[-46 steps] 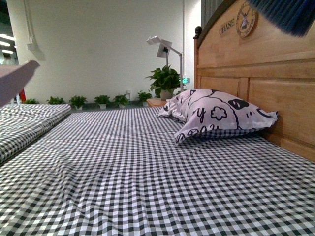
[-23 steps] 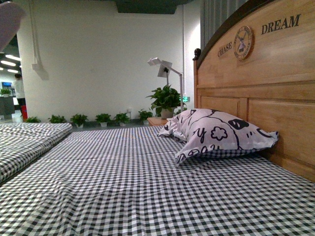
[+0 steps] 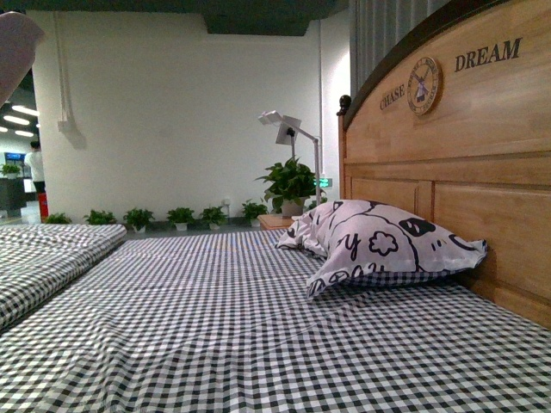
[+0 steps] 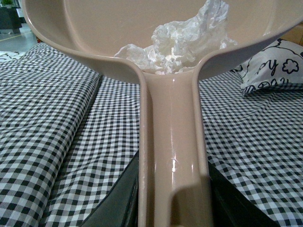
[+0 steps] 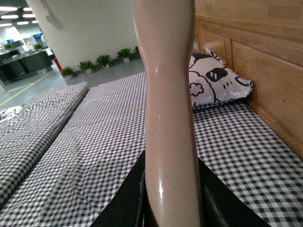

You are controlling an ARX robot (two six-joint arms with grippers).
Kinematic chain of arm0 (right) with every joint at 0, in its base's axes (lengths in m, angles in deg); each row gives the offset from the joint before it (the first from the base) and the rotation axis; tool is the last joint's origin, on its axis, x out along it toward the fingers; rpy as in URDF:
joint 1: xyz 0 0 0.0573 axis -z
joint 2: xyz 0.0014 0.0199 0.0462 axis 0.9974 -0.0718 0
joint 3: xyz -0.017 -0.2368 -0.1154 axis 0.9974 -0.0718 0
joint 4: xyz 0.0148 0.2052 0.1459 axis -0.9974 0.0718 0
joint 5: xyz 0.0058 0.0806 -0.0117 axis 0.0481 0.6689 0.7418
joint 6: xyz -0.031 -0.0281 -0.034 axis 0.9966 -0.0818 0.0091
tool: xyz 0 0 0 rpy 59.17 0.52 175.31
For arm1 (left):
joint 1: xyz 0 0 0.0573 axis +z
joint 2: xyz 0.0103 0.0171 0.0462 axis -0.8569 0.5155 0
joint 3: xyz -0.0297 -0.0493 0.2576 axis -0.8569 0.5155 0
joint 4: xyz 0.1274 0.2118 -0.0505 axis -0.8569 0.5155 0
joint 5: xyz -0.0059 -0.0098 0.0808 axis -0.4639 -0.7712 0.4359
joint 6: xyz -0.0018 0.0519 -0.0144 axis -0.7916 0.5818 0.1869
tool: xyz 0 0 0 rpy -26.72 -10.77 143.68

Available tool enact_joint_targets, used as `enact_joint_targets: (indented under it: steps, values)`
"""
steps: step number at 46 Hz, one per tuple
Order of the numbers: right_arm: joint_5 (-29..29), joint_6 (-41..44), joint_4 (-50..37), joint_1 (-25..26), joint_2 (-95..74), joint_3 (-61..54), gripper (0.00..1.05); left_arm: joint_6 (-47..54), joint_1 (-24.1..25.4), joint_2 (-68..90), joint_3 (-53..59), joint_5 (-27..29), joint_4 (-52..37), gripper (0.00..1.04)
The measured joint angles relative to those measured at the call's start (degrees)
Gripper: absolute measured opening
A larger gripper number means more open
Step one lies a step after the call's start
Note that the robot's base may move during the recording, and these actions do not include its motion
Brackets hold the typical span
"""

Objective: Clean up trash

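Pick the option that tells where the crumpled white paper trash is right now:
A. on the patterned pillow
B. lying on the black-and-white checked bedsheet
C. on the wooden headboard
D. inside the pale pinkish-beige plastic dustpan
D: the left wrist view shows the crumpled white paper trash sitting in the bowl of the pale pinkish-beige plastic dustpan, held above the black-and-white checked bedsheet rather than on it.

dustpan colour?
Pale pinkish-beige plastic dustpan, glossy, holding the white crumpled trash. Shows best in the left wrist view.
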Motion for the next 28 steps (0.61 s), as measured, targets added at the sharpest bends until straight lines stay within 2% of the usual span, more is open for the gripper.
enact_joint_targets:
  steps: [28]
  values:
    - [0.22, 0.00, 0.00, 0.00, 0.00, 0.00, 0.21, -0.22, -0.02, -0.13, 0.00, 0.00, 0.00, 0.27]
